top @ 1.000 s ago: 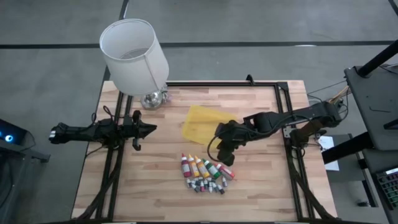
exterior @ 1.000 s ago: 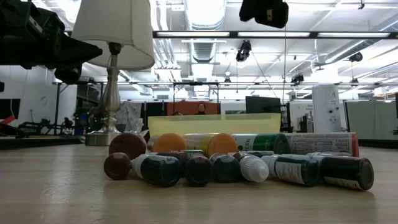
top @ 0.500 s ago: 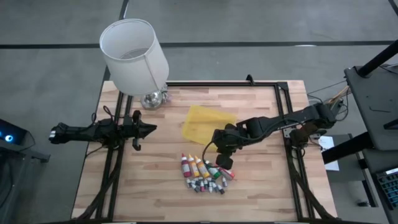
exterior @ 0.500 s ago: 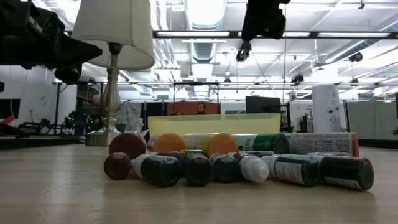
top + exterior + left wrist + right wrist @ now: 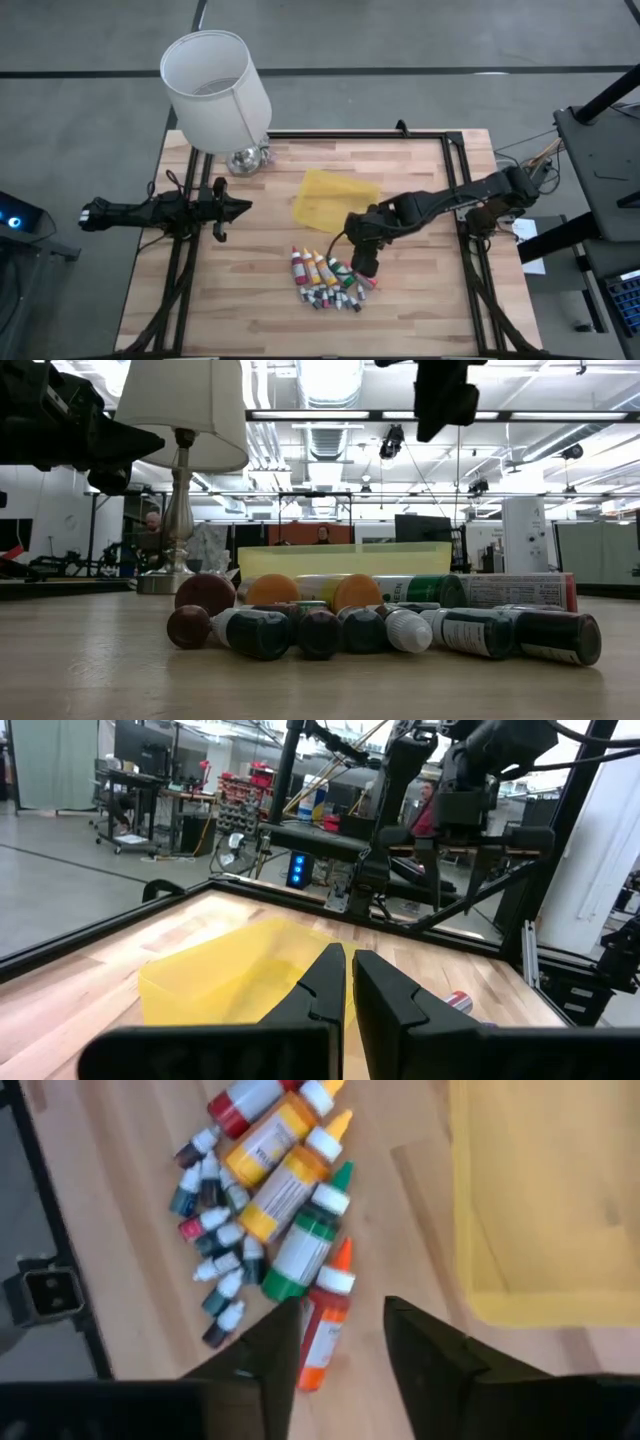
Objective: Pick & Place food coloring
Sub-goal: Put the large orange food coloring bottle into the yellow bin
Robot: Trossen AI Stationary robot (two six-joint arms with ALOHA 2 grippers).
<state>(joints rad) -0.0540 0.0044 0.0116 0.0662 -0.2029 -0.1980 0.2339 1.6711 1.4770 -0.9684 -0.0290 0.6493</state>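
The food coloring bottles (image 5: 328,278) lie on their sides in a heap on the wooden table, near its front middle. The longer ones are red, orange, yellow and green (image 5: 280,1190), with several tiny vials (image 5: 210,1250) beside them. My right gripper (image 5: 365,268) hangs open above the heap's right end, pointing steeply down. Its fingers (image 5: 270,1355) stand over an orange-red bottle (image 5: 325,1315) without touching it. My left gripper (image 5: 247,207) is shut and held level at the table's left side, its closed fingers (image 5: 349,982) holding nothing.
A yellow tray (image 5: 330,198) rests on the table just beyond the bottles, also seen behind them in the low view (image 5: 345,558). A lamp with a white shade (image 5: 215,90) stands at the far left corner. A black frame (image 5: 455,190) borders the tabletop.
My right gripper has come down and moved toward the table's near edge, from beside the yellow tray to above the right end of the bottle heap, tipping further downward. The bottles have not moved.
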